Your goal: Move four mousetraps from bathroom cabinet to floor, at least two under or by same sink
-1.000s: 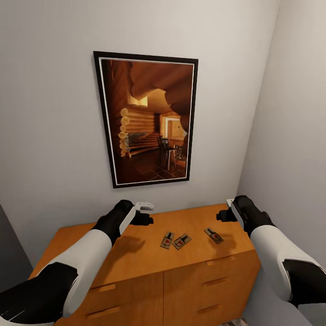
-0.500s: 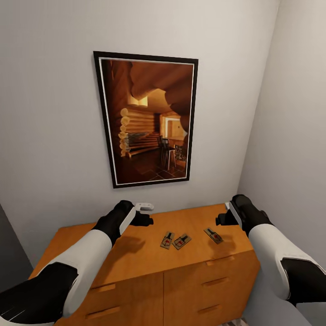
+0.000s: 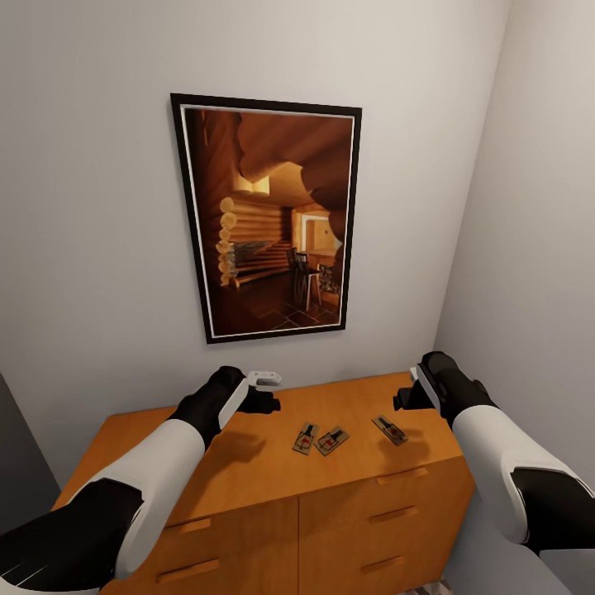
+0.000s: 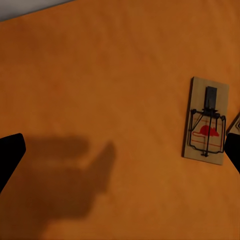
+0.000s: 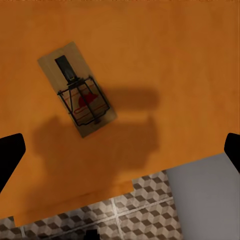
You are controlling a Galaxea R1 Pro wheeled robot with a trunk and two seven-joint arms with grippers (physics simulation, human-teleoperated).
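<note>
Three mousetraps lie flat on the orange-brown cabinet [image 3: 248, 463] top: two side by side, the left one [image 3: 305, 439] and its neighbour [image 3: 332, 440], and a third [image 3: 389, 430] farther right. My left gripper [image 3: 263, 392] hovers open above the top, left of the pair; in the left wrist view one mousetrap [image 4: 206, 121] lies off toward one fingertip [image 4: 10, 156]. My right gripper [image 3: 407, 397] hangs open just above and beside the third mousetrap [image 5: 77, 95], near the cabinet's right end. Nothing is between either pair of fingers.
A framed picture [image 3: 268, 219] hangs on the wall behind the cabinet. A grey wall [image 3: 529, 248] closes in tight on the right. Cube-patterned floor tiles [image 5: 140, 212] show past the cabinet's edge in the right wrist view. Drawer handles [image 3: 401, 477] face me.
My right arm has shifted slightly left and down over the cabinet's right end. The left arm and the mousetraps have stayed put.
</note>
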